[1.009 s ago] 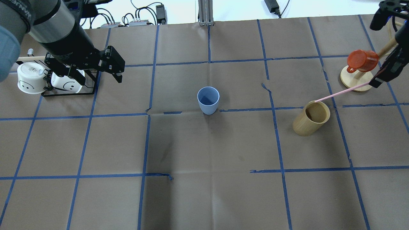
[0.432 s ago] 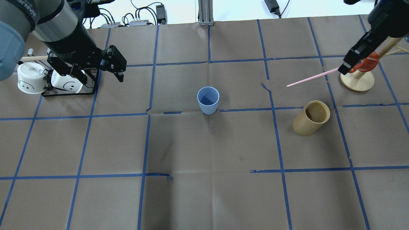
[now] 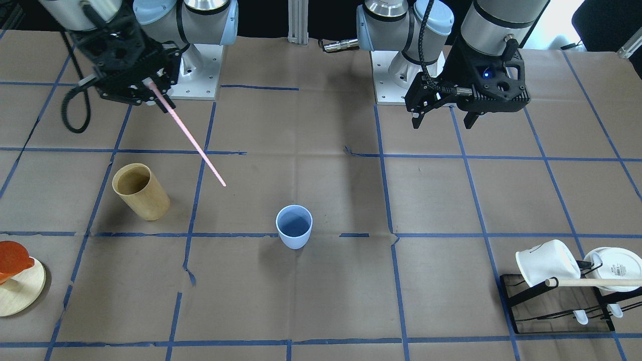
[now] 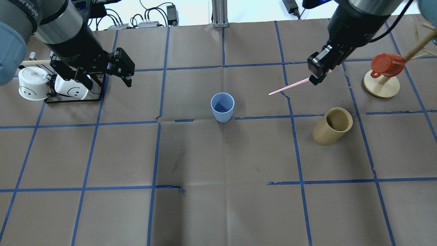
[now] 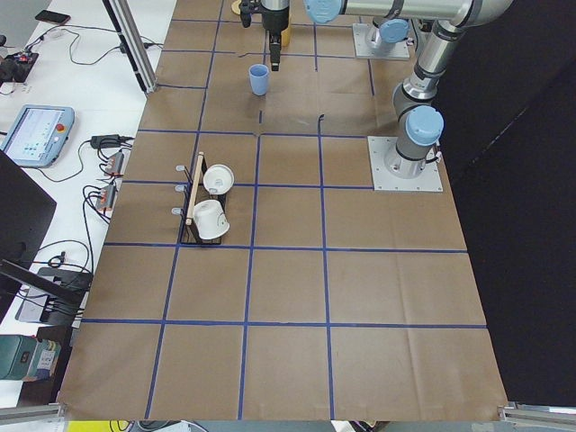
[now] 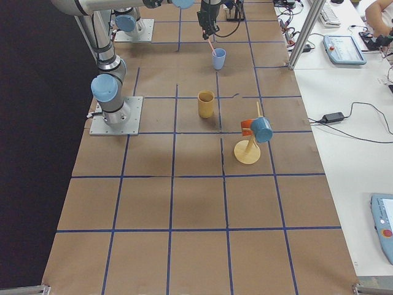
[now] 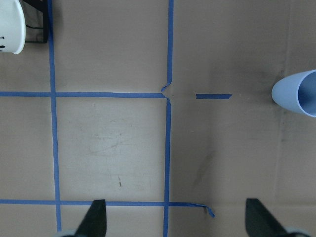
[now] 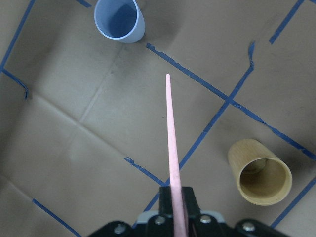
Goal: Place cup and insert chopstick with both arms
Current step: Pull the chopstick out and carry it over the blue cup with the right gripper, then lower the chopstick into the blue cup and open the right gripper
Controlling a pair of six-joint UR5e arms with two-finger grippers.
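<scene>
Grips the pale pink chopstick [image 4: 289, 87] in the right claw [image 4: 314, 81], tip aloft and well short of the light blue cup [image 4: 222, 107] — upright on the counter [image 4: 205, 164] — and hangs the left claw [image 3: 443, 119] open, empty.

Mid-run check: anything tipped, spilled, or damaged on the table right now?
Nothing tipped or spilled. The cup stands upright and empty; the chopstick is clamped in the right gripper. Only the blue tape is torn and curling in spots, which looks cosmetic.
</scene>
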